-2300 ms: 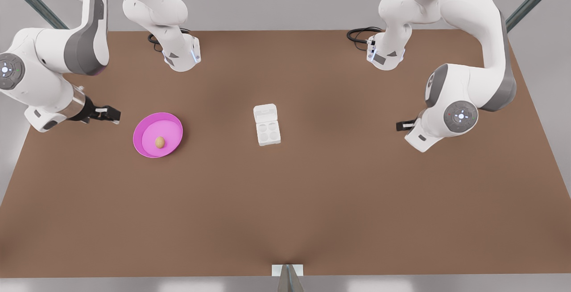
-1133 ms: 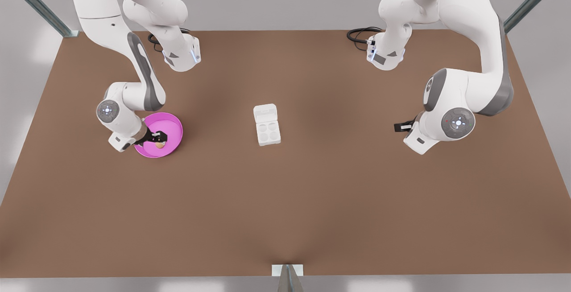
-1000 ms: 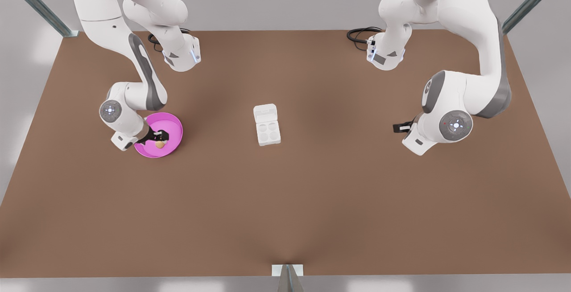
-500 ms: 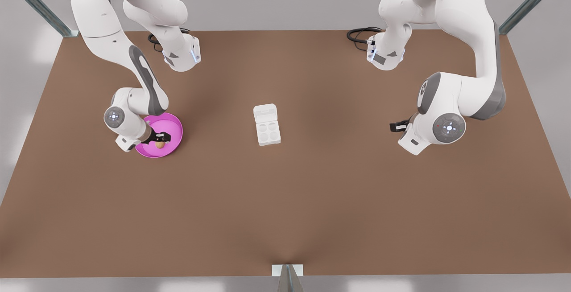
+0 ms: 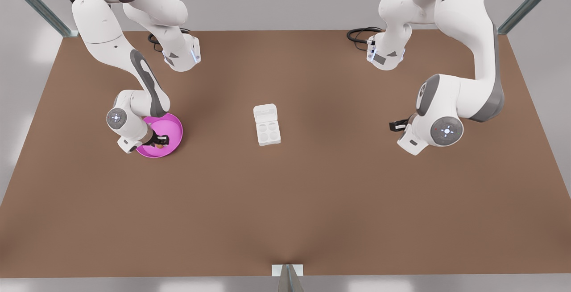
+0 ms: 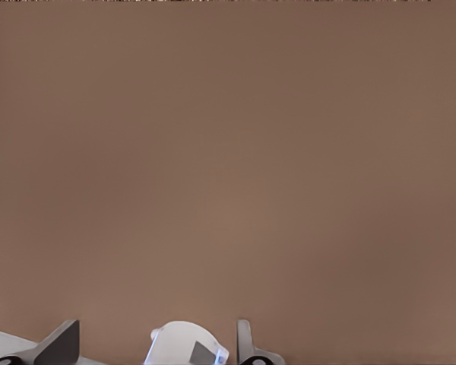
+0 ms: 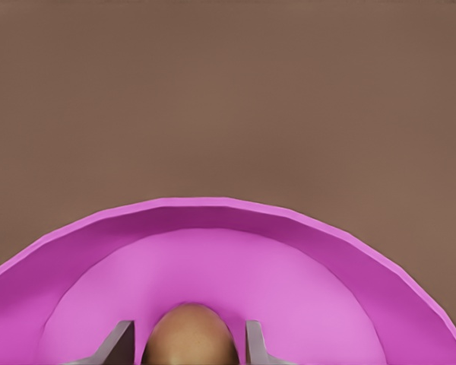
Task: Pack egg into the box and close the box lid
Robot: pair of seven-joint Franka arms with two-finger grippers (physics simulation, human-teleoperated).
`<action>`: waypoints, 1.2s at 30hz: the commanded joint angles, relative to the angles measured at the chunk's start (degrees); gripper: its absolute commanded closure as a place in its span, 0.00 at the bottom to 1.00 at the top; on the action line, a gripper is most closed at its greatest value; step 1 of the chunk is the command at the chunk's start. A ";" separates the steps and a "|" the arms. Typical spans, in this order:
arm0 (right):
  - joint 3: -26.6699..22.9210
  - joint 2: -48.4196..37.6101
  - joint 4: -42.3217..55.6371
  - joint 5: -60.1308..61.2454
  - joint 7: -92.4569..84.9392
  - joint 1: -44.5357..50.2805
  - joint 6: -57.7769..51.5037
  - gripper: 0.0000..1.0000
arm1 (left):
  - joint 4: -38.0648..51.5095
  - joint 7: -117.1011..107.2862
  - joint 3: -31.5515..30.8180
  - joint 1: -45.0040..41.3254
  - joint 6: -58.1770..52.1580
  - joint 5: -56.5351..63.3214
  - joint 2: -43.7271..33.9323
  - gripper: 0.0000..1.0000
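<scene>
Right pincer (image 5: 162, 141) down inside the pink dish (image 5: 171, 127), at the front view's left. My 2 fingers (image 7: 118, 346) stand on either side of the egg (image 7: 188, 335), close against its flanks; whether they are actually gripping it I cannot tell from the wrist view. From the front, the egg (image 5: 159, 146) peeks out just under the fingertips, low in the dish. Dish wall curves round beyond the egg, bare worktop (image 7: 228, 91) past it.

Left pincer (image 5: 396, 126) hangs over open worktop (image 5: 285, 203) at the front view's right, well apart from everything, waiting. Its fingers: cannot tell, the arm's own body masks most of it. Its wrist camera looks across plain brown worktop (image 6: 228, 167) with arm bases at the edge.

The box (image 5: 267, 125) sits mid-worktop between the 2 arms, well apart from the dish. Box lid (image 5: 265, 112) lies flat open on the far side of the tray; 4 cups face up with nothing in them. Nothing stands between dish and box, only bare brown surface.
</scene>
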 commanded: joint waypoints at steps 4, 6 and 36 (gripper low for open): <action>0.01 0.14 0.28 0.05 -0.12 0.10 -0.19 0.39 | 0.20 -0.84 -0.10 -0.22 -0.83 0.01 0.33 0.00; 0.01 0.67 0.55 0.05 -0.65 0.19 -0.19 0.41 | 0.82 -0.84 -0.10 -0.22 -0.83 0.01 0.33 0.00; 0.09 1.02 1.95 -0.65 -2.58 0.10 -5.55 0.50 | 10.66 1.27 -2.21 0.22 -16.65 -5.53 0.06 0.00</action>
